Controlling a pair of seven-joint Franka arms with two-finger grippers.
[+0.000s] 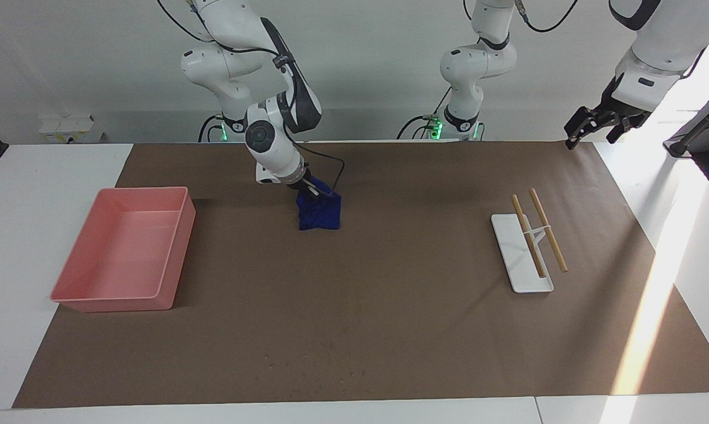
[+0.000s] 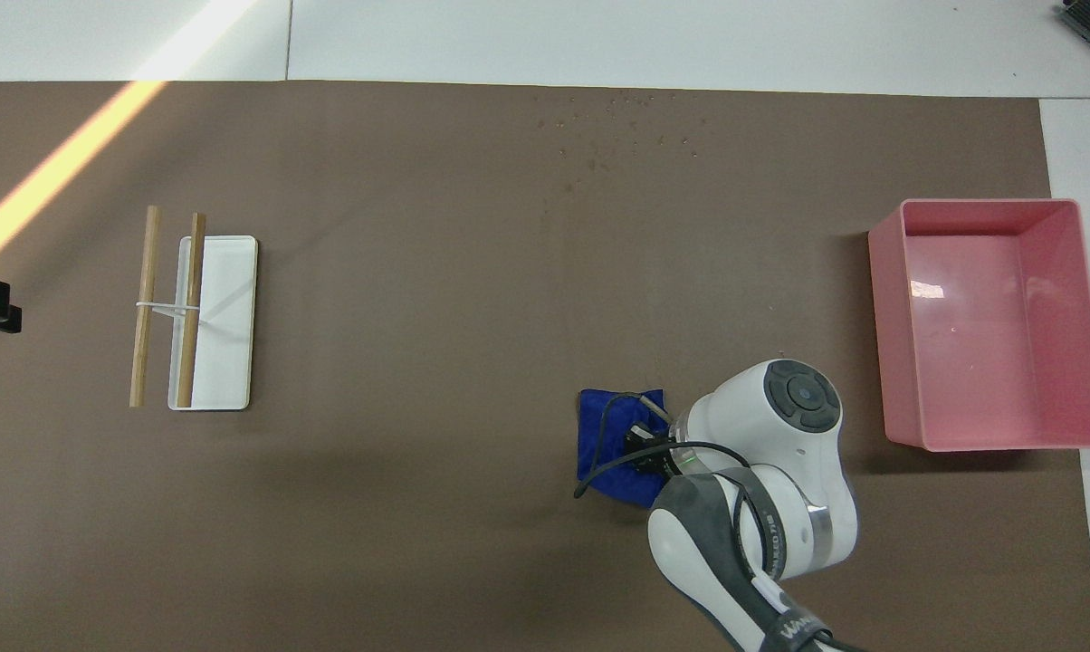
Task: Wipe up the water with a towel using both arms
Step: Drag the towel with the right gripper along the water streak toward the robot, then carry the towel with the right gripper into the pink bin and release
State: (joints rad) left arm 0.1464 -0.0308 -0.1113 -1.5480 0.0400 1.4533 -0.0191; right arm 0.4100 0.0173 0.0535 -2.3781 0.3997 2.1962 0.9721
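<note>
The table (image 1: pixel 390 330) is covered with brown paper. A pink tray (image 1: pixel 125 253) sits toward the right arm's end, a white tray (image 1: pixel 510 259) with two wooden sticks (image 1: pixel 547 229) toward the left arm's end. The right pincer (image 1: pixel 310 189) is closed on the top of the blue towel (image 1: pixel 320 213), which hangs down to the paper near the robots. The left pincer (image 1: pixel 590 126), its fingers spread and empty, waits above the table's side edge. Water (image 2: pixel 631 122) specks lie much farther from the robots than the towel.
</note>
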